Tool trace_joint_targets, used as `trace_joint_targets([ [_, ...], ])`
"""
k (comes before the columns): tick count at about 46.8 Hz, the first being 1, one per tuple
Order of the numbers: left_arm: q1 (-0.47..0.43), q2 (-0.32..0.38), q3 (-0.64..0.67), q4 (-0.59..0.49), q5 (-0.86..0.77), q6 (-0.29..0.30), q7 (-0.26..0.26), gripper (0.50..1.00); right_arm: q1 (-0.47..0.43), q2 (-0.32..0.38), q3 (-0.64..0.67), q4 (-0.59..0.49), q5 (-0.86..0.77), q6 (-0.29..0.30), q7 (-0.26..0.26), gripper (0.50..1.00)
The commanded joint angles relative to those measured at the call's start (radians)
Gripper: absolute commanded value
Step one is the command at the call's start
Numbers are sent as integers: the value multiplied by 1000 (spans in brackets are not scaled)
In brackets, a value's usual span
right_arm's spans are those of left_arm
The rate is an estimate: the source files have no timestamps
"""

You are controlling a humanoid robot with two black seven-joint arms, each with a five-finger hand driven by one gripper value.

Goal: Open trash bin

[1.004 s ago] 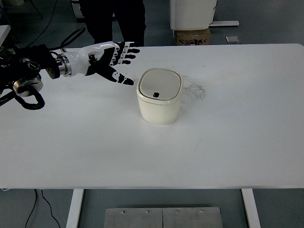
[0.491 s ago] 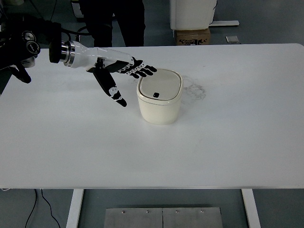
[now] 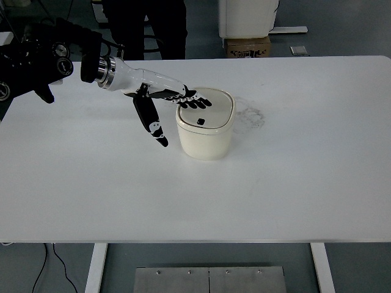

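A small cream trash bin (image 3: 206, 129) with a rounded square lid (image 3: 209, 111) stands near the middle of the white table (image 3: 195, 183). The lid is down and has a small dark mark near its front. My left hand (image 3: 174, 107) reaches in from the upper left, flat and open. Its fingers (image 3: 189, 101) lie over the lid's left part, and the thumb (image 3: 153, 125) points down beside the bin's left wall. Whether the fingers touch the lid I cannot tell. The right arm is out of view.
A person in dark trousers (image 3: 146, 27) stands behind the table's far edge. A cardboard box (image 3: 247, 46) and a white cabinet (image 3: 247, 17) sit on the floor beyond. Faint scuff marks (image 3: 250, 113) show on the table right of the bin.
My left hand has moved right and down, from left of the bin to over its lid, with the thumb swinging down beside the wall. The bin has not moved.
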Motion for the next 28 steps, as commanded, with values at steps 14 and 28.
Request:
trace_joint_targets([
  [14, -12, -7, 13, 0, 48, 0, 1, 1000, 0, 0, 0, 0, 1, 0, 0, 991],
  [28, -3, -19, 22, 1, 58, 0, 1, 1000, 0, 0, 0, 0, 1, 0, 0, 991],
])
